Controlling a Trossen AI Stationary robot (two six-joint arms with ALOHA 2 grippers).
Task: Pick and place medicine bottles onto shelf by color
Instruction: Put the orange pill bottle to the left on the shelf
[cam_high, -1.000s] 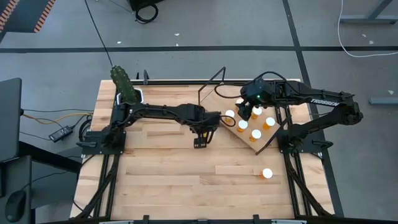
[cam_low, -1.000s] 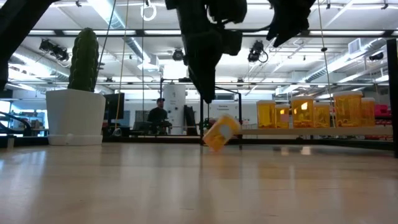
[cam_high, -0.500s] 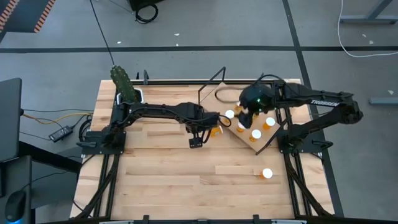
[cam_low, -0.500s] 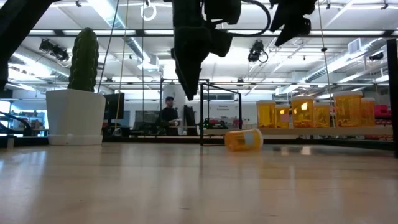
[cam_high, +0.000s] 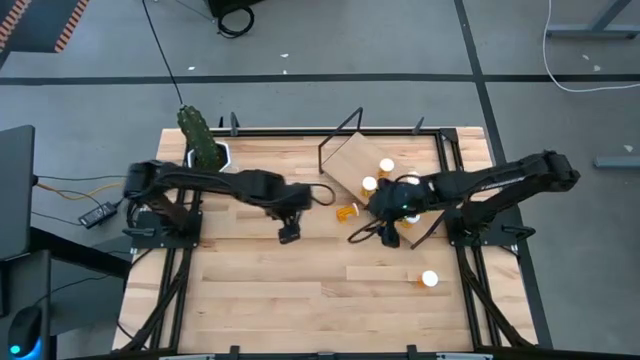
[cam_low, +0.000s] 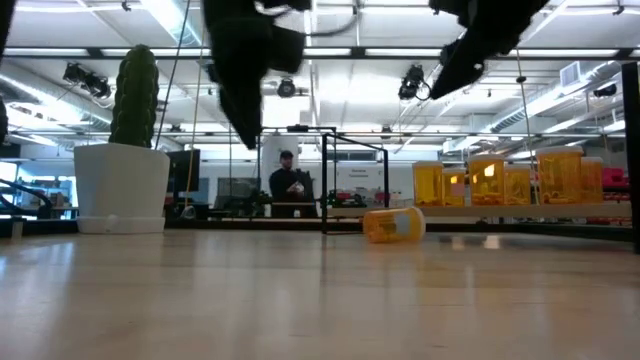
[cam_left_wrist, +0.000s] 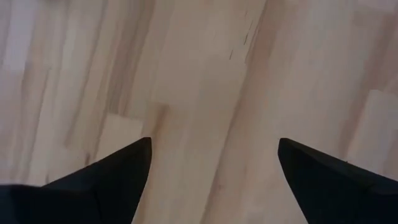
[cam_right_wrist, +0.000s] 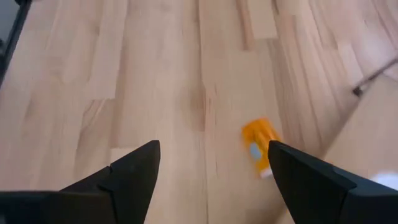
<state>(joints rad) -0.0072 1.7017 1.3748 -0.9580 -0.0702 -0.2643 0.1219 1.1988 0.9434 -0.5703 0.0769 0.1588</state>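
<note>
**Fallen bottle lies beside the shelf**

A small amber translucent medicine bottle with a white cap (cam_high: 346, 211) lies on its side on the light-wood slatted tabletop (cam_high: 260, 290), just beside the tilted light-wood shelf on its black wire frame (cam_high: 350, 160). The left gripper (cam_high: 289, 236) hangs empty, fingers wide. The right gripper (cam_high: 388, 239) (also spread, holding nothing) hovers near the shelf's low edge.

A cactus (cam_low: 137, 95) in a white pot (cam_low: 122, 188) stands at the table's (cam_high: 280, 290) corner; a person (cam_low: 290, 185), seemingly standing, shows beyond.
</note>
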